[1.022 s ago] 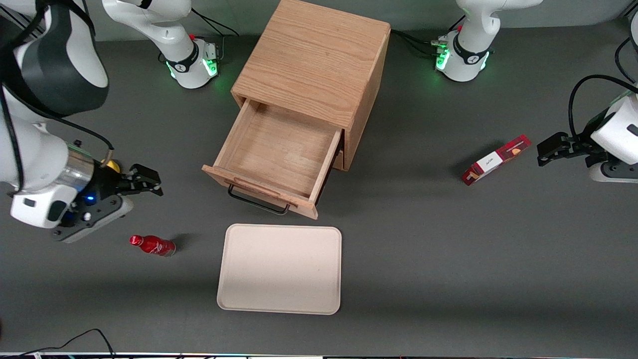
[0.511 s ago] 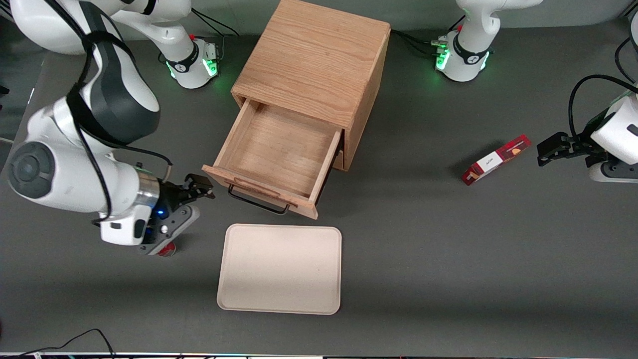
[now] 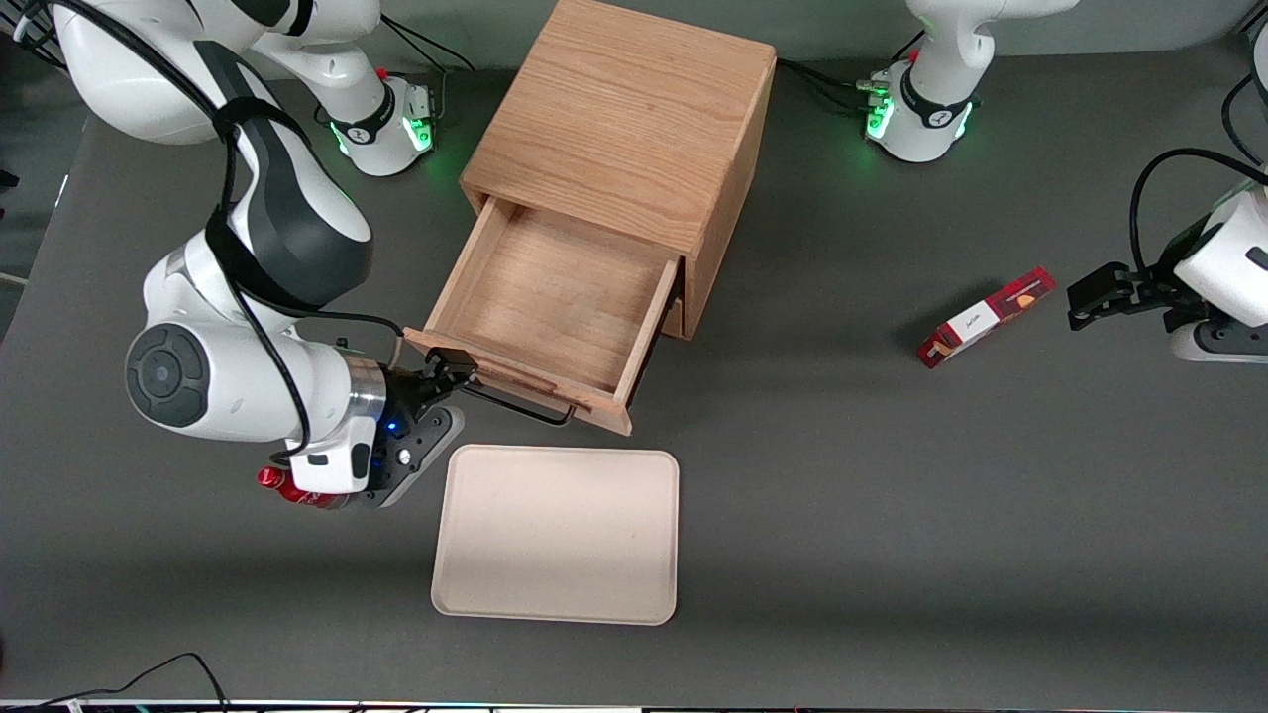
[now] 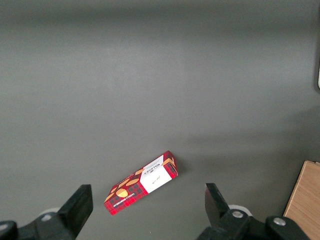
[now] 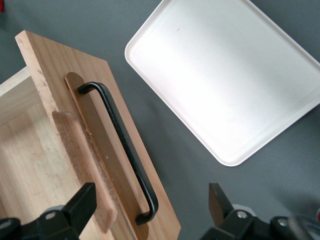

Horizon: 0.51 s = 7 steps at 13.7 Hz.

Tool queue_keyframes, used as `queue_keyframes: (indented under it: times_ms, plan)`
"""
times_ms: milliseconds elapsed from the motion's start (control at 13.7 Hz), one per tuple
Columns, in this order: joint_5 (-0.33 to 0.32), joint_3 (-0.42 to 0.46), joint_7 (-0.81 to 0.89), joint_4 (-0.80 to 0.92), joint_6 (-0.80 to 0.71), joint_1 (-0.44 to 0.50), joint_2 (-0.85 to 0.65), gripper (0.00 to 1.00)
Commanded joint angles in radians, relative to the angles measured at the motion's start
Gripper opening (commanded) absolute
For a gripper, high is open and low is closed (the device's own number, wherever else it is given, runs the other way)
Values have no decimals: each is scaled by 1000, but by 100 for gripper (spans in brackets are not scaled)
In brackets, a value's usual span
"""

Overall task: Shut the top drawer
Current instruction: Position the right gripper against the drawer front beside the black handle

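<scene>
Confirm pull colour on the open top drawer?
Black wire pull on the light oak top drawer; clearest in right wrist view, gripper open beside it.

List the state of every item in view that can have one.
top drawer: pulled out, empty.
gripper: open, at the drawer front's corner by the black wire pull.
tray: empty, flat.
red bottle: lying down, partly hidden.
snack box: lying flat, closed.

Right arm bent low, gripper pointing mostly down, jaws spread apart.
</scene>
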Motion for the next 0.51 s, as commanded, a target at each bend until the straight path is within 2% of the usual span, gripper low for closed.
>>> queue_keyframes:
  times_ms: [0,438]
  plan:
    - [7,18,-27,43,-8,-3,49,100]
    - [7,23,-29,37,-5,0,98,100]
